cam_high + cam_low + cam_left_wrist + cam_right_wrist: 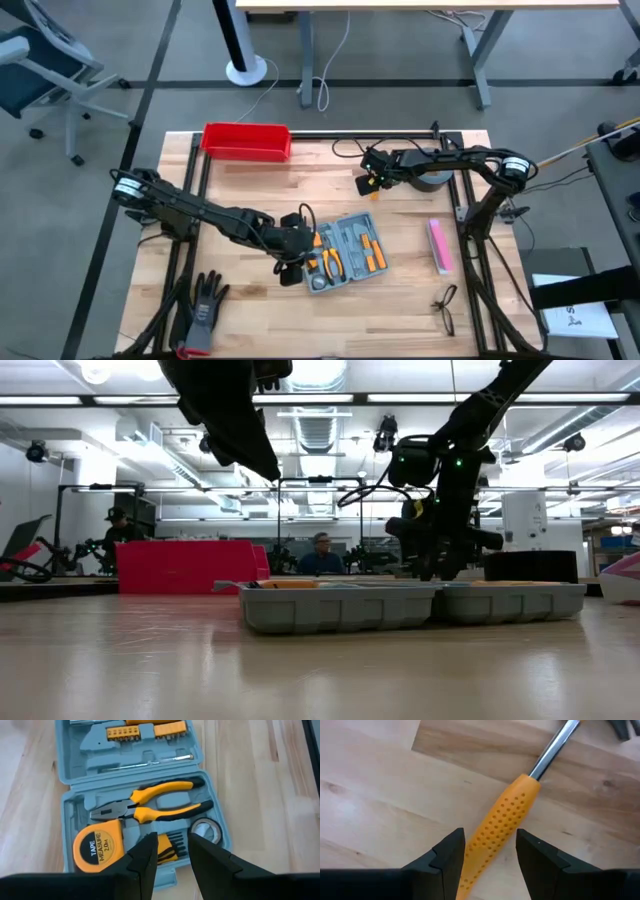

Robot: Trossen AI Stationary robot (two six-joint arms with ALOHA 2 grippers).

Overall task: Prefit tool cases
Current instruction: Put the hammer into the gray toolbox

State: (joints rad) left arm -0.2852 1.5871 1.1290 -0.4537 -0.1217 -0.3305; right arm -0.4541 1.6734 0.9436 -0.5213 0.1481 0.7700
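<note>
The grey-blue tool case [345, 252] lies open and flat on the wooden table, with its moulded side up [75, 805]. It holds yellow-handled pliers [150, 805], a yellow tape measure [97, 847], a tape roll and a row of bits. My left gripper [171, 855] hangs open above the case's left end [292, 262], with nothing between its fingers. Farther back, a tool with a dotted orange handle [500, 825] and a steel shaft lies on the table. My right gripper [490, 852] is open, pointing down, one finger on either side of that handle [372, 186]. I cannot tell whether the fingers touch it.
A red bin [246, 141] stands at the far left edge, and a dark roll [432, 178] lies to the right of my right gripper. A pink object [440, 245] and glasses [446, 308] lie at the right. A black glove [205, 300] lies at the near left. People sit beyond the table [320, 555].
</note>
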